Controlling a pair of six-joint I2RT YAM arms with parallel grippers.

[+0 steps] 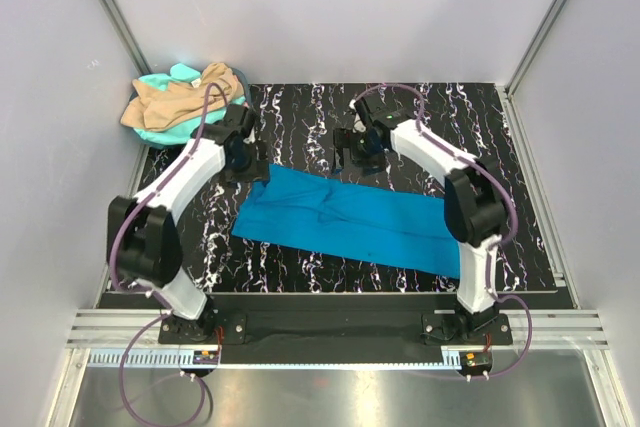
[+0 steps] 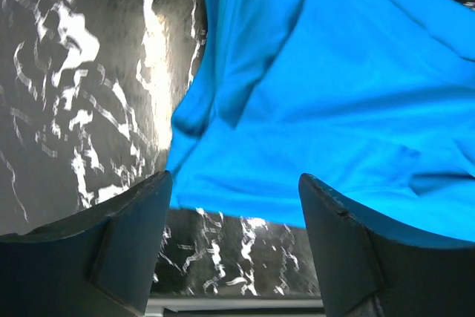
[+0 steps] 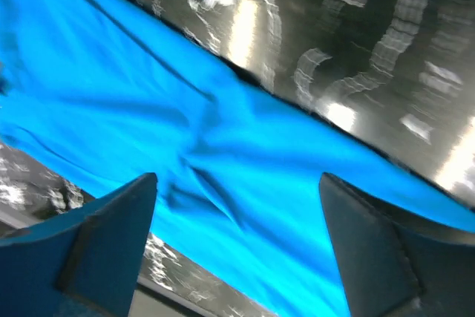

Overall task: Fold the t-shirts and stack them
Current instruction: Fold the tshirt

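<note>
Blue t-shirt (image 2: 334,109) cloth lies below and ahead of my left fingers (image 2: 126,250), which are spread wide with nothing between them. In the left wrist view a corner of the cloth lies on the counter beyond the fingertips. My right fingers (image 3: 104,243) are just as wide and hold nothing, with the blue band running slantwise under them.

From above, the shirt sits mid-counter as a long folded strip. Its long axis runs from the left, far side down toward the right, near side. My left fingers hover at its far-left corner, and my right fingers sit just beyond the far edge, about the middle of its length. The strip's right end is well apart from both and lies closer to the right arm's base.

I judge the next fold turns on that axis: each hand takes the far edge, left at the corner.

Further out on the black marbled counter (image 1: 480,127), a tan shirt (image 1: 165,105) lies heaped on a mint-turquoise shirt (image 1: 180,74) in the far-left corner.
</note>
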